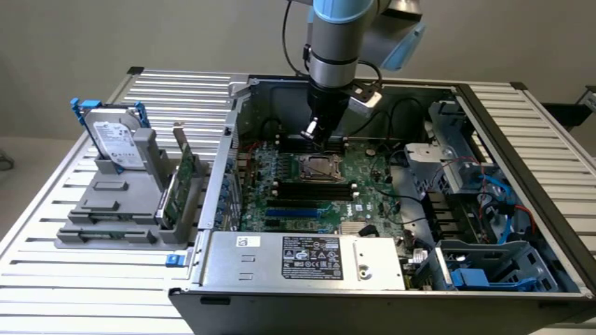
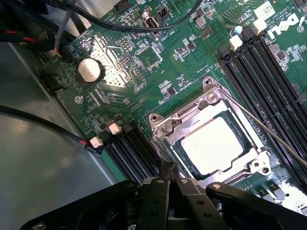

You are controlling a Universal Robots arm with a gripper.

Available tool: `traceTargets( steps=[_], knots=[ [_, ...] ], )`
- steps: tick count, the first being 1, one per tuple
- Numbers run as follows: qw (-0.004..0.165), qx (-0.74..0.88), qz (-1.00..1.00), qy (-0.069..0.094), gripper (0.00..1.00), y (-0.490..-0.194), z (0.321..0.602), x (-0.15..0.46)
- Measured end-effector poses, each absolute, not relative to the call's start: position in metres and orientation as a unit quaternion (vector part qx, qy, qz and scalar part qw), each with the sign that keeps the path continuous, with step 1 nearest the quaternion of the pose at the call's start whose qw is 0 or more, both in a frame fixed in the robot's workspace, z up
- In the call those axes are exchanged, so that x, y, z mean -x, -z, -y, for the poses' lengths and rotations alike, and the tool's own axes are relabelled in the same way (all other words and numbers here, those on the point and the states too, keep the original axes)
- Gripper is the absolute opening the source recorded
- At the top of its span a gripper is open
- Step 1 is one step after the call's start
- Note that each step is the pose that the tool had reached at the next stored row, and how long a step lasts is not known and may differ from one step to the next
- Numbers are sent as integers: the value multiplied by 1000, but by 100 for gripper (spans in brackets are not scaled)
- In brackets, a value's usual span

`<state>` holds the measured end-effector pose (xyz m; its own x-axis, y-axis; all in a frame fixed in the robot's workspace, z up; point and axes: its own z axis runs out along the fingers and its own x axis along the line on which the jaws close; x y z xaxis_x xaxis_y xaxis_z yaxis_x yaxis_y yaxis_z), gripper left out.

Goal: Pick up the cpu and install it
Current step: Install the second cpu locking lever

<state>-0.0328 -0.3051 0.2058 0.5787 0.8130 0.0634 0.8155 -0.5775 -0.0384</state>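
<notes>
Wrist view: cpu [image 2: 214,145] already lying flat inside the motherboard socket [image 2: 165,125], silvery top up, metal load frame around it, thin retention lever [image 2: 268,129] slanting off beside the memory slots [image 2: 268,86]. Claw [image 2: 169,176] pressed together, pinching nothing, tips just beside the socket's edge and above the board. Exterior view: same claw [image 1: 312,130] hanging low inside the open computer case [image 1: 219,174], just behind the socket [image 1: 317,167].

Worth doing well at this stage, by judgement: stay vertical and slow near the socket, avoid dragging the shut tips across the chip or frame, check that the chip sits level in its recess, keep clear of the black cables [image 2: 144,26] crossing the board.

Surroundings: slatted metal table [image 1: 84,279] under the case; grey holder [image 1: 116,209] on the exterior view's left carrying an upright hard drive [image 1: 119,143]; power supply [image 1: 308,259] along the case's near edge; plain pale wall behind.
</notes>
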Motion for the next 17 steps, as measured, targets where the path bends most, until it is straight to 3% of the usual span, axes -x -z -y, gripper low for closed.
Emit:
traceTargets(
  steps=[17],
  knots=[
    [31, 888, 458, 18, 11, -205, 304, 35]
  ],
)
